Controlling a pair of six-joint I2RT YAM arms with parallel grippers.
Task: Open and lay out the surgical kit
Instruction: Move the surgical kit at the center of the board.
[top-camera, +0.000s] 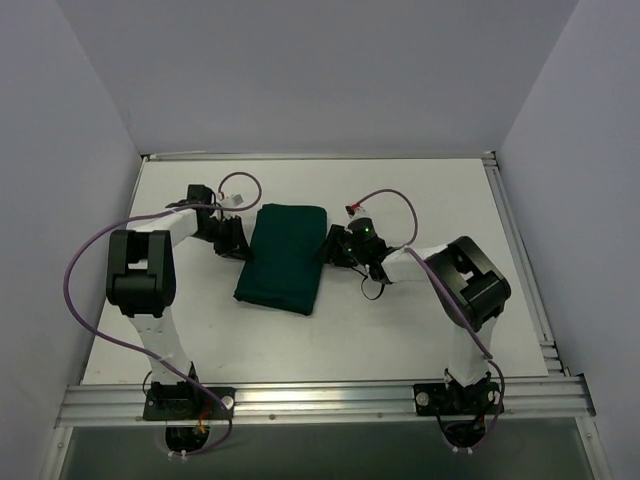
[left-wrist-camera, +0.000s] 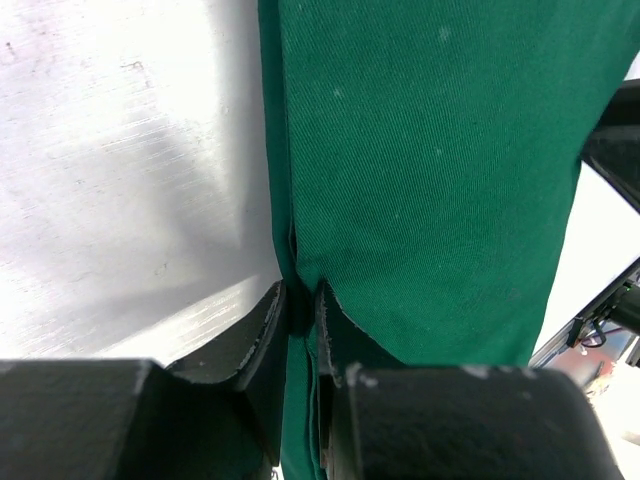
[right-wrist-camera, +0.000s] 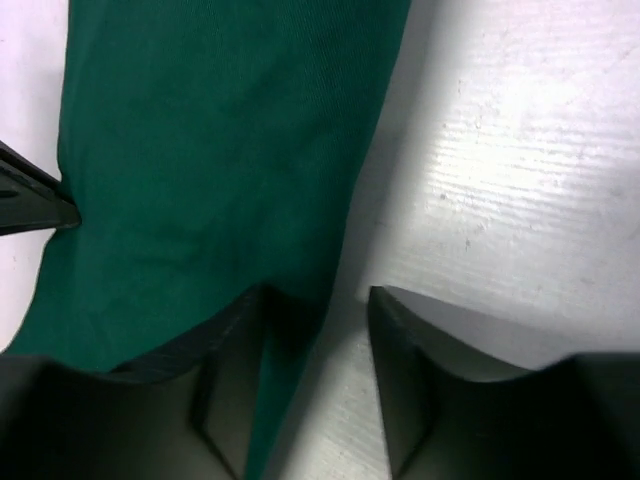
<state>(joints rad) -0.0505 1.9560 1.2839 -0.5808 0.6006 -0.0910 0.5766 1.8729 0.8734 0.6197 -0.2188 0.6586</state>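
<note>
On the white worktop (top-camera: 400, 330), the surgical kit (top-camera: 283, 258) lies centrally as a folded dark green bundle, long axis running near to far, near end angled slightly left; the left hand (left-wrist-camera: 300, 300) pinches its left edge, the right hand (right-wrist-camera: 320, 300) straddles its right edge, unclenched

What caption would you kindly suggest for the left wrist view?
Left gripper pinching the edge of the folded green wrap on the white table.
</note>
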